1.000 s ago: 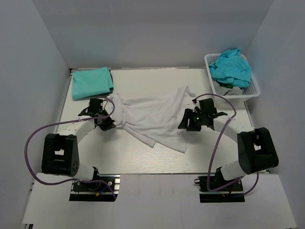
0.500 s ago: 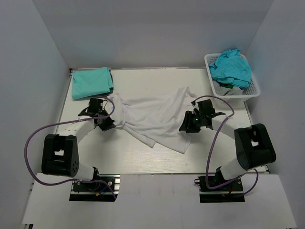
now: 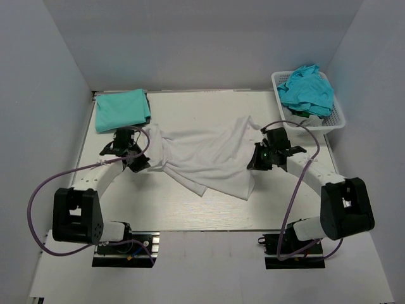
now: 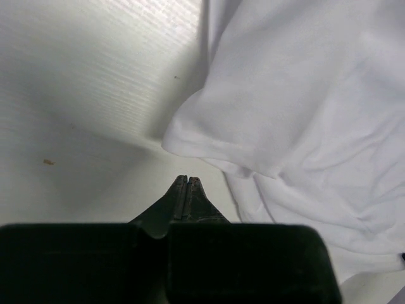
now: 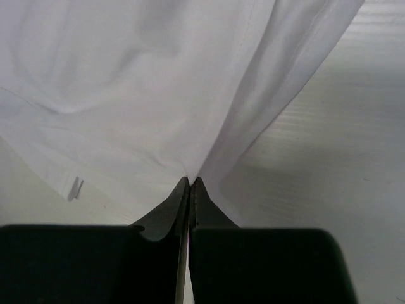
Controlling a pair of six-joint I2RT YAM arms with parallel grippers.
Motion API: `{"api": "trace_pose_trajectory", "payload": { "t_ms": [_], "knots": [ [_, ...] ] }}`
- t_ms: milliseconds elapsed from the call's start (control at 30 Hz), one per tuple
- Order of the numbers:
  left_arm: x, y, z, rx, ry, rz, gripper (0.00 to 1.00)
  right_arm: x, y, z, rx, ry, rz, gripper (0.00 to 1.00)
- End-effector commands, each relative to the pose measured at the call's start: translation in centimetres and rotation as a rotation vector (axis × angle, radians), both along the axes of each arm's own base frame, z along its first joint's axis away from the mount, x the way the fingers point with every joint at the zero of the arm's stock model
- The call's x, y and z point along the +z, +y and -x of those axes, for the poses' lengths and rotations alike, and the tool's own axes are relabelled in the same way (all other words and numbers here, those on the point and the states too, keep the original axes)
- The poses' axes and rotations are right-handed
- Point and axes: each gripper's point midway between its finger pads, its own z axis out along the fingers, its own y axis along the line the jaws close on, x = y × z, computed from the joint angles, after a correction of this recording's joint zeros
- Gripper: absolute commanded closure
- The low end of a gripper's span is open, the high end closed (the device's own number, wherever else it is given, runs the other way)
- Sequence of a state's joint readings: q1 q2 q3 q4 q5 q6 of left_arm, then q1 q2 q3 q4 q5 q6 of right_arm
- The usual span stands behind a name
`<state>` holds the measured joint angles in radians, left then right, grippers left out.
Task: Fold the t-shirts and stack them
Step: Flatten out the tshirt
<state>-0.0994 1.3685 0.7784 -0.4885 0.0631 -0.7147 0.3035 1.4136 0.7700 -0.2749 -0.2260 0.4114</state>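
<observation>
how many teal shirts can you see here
2 at least: a folded teal shirt at the far left corner of the table, and a crumpled teal heap in the basket at far right, which may hold more than one.

The left arm [image 3: 95,176] and right arm [image 3: 311,170] stretch forward and low, forearms angled inward. The left claw [image 4: 186,182] has its jaws pressed together, nothing between them; the right claw [image 5: 190,182] is pinched closed on a fold of the white t-shirt [image 5: 145,82]

Rumpled white t-shirt [image 3: 202,155] on table [image 3: 209,109]
</observation>
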Motion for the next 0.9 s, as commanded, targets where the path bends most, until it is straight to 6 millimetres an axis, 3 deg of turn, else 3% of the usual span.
{"api": "trace_pose_trajectory", "payload": {
  "t_ms": [0,67,133,167,233,300,367,433,500,533,567,600,633,667,733,867],
  "knots": [
    [7.1,1.0,-2.8,0.038,-0.201,-0.036,1.0,5.4,-1.3,-2.6,-0.065,-0.145,0.056,1.0],
    [10.3,1.7,-3.2,0.067,-0.278,-0.061,1.0,7.0,-2.2,-2.8,-0.08,-0.186,0.095,1.0],
    [14.3,2.5,-4.0,0.105,-0.371,-0.088,1.0,11.0,-2.5,-4.1,-0.107,-0.293,0.097,1.0],
    [16.7,2.8,-4.2,0.12,-0.419,-0.095,1.0,11.6,-2.9,-4.1,-0.116,-0.302,0.108,1.0],
    [21.2,3.8,-4.1,0.155,-0.524,-0.123,1.0,15.3,-3.9,-4.8,-0.159,-0.396,0.138,1.0],
    [24.4,5.1,-3.4,0.215,-0.595,-0.16,1.0,19.3,-4.9,-5.4,-0.215,-0.493,0.141,1.0],
    [27.4,5.9,-2.8,0.245,-0.665,-0.183,1.0,21.6,-6.0,-5.5,-0.257,-0.558,0.167,1.0],
    [28.9,6.3,-2.3,0.25,-0.703,-0.198,1.0,24.0,-6.3,-5.1,-0.266,-0.619,0.153,1.0],
    [27.6,5.4,-2.1,0.203,-0.653,-0.174,1.0,24.2,-6.0,-4.6,-0.251,-0.618,0.138,1.0],
    [27.3,4.7,-2.3,0.172,-0.643,-0.15,0.94,23.4,-5.7,-4.4,-0.235,-0.598,0.132,1.0],
    [25.6,3.2,-2.4,0.089,-0.593,-0.114,0.82,22.9,-5.5,-4.3,-0.224,-0.584,0.123,1.0],
    [24.8,2.0,-2.6,0.023,-0.578,-0.094,0.52,22.2,-5.4,-4.2,-0.218,-0.564,0.122,1.0],
    [22.8,0.8,-2.5,-0.043,-0.536,-0.065,0.33,20.6,-5.3,-4.0,-0.214,-0.527,0.126,1.0],
    [21.7,-1.4,-2.1,-0.147,-0.508,0.021,0.21,20.1,-5.2,-3.8,-0.214,-0.513,0.124,1.0],
    [18.0,-3.8,-2.1,-0.258,-0.426,0.099,0.0,18.9,-5.1,-3.5,-0.206,-0.481,0.126,1.0],
    [13.6,-7.9,-0.9,-0.409,-0.331,0.231,0.0,16.0,-5.4,-3.0,-0.211,-0.418,0.153,1.0]
  ]
}}
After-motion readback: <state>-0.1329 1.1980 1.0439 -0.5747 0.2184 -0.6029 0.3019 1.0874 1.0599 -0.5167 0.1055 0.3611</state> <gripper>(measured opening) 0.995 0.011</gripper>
